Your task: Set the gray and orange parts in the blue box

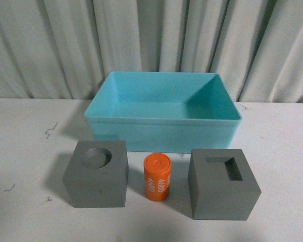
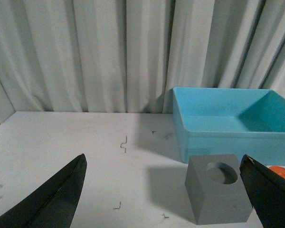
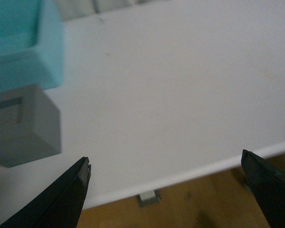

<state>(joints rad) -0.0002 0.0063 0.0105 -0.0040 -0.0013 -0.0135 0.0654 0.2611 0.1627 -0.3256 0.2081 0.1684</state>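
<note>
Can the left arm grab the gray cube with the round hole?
Probably yes. The left jaws stand wide open, and only bare table lies between them and the round-hole cube. The orange cylinder stands close beside the cube, not touching it.

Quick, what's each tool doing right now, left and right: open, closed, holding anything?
Left tool: open, holding nothing.
Right tool: open, holding nothing.
</note>
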